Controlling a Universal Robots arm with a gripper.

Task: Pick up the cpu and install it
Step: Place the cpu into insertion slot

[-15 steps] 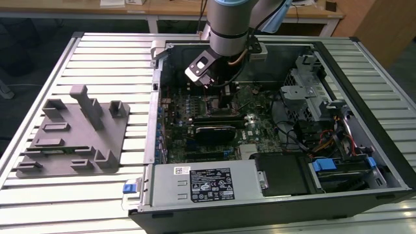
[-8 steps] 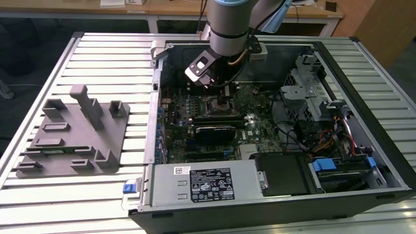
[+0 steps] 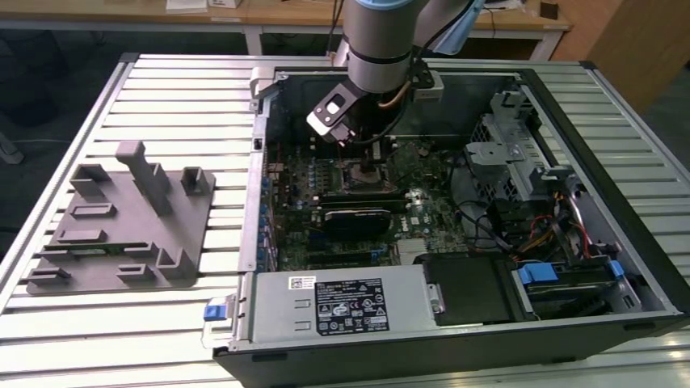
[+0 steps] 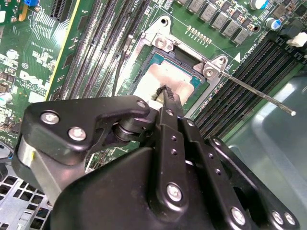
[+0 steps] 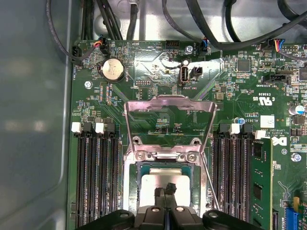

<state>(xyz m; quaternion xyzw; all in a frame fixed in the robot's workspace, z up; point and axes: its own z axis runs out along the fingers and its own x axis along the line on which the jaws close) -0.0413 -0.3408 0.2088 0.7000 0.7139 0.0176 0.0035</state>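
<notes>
The cpu, a silvery square chip, lies flat in the motherboard socket under the raised metal load plate. In both wrist views my gripper stands shut right over the chip's middle, black fingertips pressed together with nothing between them. Whether the tips touch the cpu I cannot tell. The second wrist view shows my gripper pointing down at the chip, with the thin socket lever sticking out free. In the exterior view the arm reaches into the open computer case and my gripper hangs over the socket.
Memory slots flank the socket and a green memory stick stands beside it. A coin battery and cables lie beyond. The case holds a power supply and drive cage. Grey holder blocks sit at the exterior view's left.
</notes>
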